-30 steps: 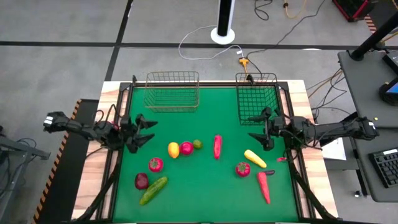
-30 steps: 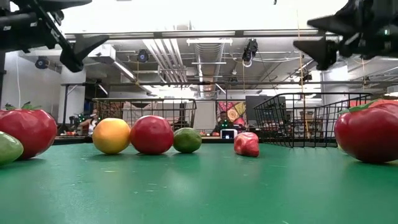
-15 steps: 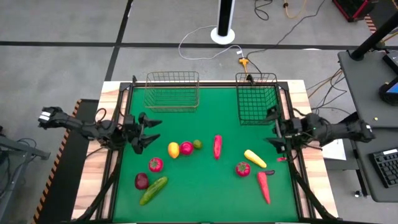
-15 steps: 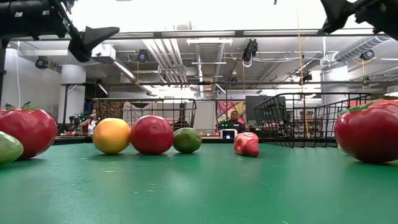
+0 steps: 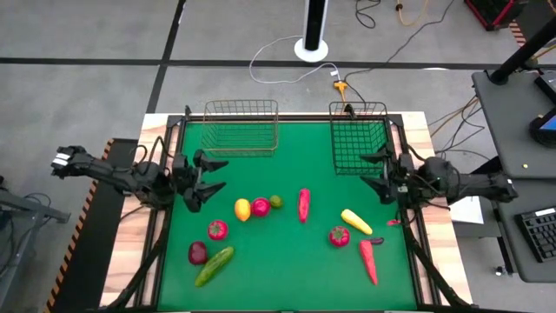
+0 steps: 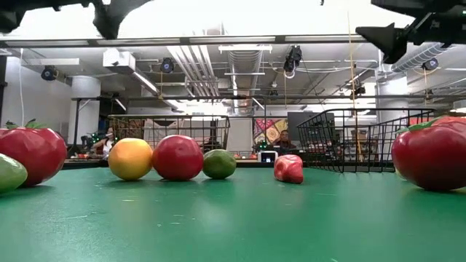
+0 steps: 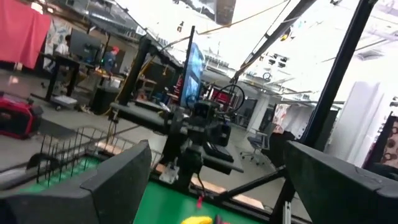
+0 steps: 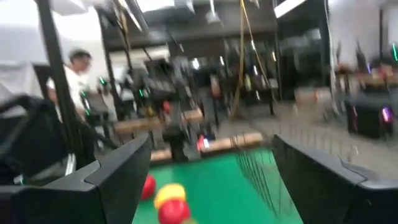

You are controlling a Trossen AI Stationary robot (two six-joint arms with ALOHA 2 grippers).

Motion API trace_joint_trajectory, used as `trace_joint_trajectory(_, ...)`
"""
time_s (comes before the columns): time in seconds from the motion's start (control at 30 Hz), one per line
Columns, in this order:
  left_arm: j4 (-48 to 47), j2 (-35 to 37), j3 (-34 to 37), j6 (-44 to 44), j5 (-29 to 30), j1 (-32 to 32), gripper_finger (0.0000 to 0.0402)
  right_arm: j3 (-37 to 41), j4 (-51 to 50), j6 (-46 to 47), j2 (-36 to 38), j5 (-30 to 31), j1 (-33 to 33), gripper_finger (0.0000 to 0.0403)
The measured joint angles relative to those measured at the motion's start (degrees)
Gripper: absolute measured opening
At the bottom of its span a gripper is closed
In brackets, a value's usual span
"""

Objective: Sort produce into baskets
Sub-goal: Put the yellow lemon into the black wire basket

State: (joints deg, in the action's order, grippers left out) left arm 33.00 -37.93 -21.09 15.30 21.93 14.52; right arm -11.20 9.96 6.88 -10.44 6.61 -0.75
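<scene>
The produce lies loose on the green mat (image 5: 287, 278): a yellow lemon (image 5: 242, 209), a red fruit (image 5: 261, 207), a lime (image 5: 275, 201), a pinkish-red piece (image 5: 304, 204), a long yellow piece (image 5: 356, 221), a red fruit (image 5: 339, 236), a red chili (image 5: 369, 261), a red fruit (image 5: 217, 229), a dark-red fruit (image 5: 198, 253) and a cucumber (image 5: 214, 266). A tan wire basket (image 5: 241, 128) and a black wire basket (image 5: 359, 139) stand at the far edge. My left gripper (image 5: 215, 176) hovers open at the mat's left side. My right gripper (image 5: 369, 176) hovers open at the right side, near the black basket. Both are high above the mat and hold nothing.
A black frame (image 5: 174, 156) borders the mat on the wooden table top. The mat's middle and near part between the fruit groups lie bare. Beyond the far edge, cables (image 5: 287, 52) and a white stand (image 5: 313, 35) sit on the floor. A desk (image 5: 521, 104) stands to the right.
My left gripper has risen well above the mat and shifted slightly toward the far edge, leaving the top of the low view. My right gripper has drawn back toward the right edge, come forward again, and ended a little higher. Both stay open. The produce has not moved.
</scene>
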Motion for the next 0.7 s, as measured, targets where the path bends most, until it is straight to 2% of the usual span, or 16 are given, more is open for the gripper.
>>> trace_joint_trajectory(0.13, -2.12, -3.29, -4.51, 0.18, -0.88, 0.02, 0.0347, -6.02, -12.28, 4.35, -3.07, 3.46, 0.00, 0.0327)
trace_joint_trajectory(0.27, -11.08, -6.63, -10.02, -0.60, -5.58, 0.01, 0.0347, -12.16, -24.88, 9.99, -6.21, 4.00, 0.00, 0.0327)
trace_joint_trajectory(0.33, -19.08, -8.60, -13.85, 2.32, -6.08, 0.04, 0.0347, -14.81, -30.06, 13.22, -7.64, 3.93, 0.00, 0.0327)
trace_joint_trajectory(0.5, -48.77, -14.47, -24.14, 11.79, -4.88, 0.83, 0.0347, -19.83, -40.72, 18.19, -10.34, 3.00, 0.02, 0.0327)
trace_joint_trajectory(0.7, -70.31, -24.07, -33.26, 19.03, -1.95, 2.05, 0.0347, -23.68, -44.90, 20.88, -11.80, 0.16, 0.02, 0.0327)
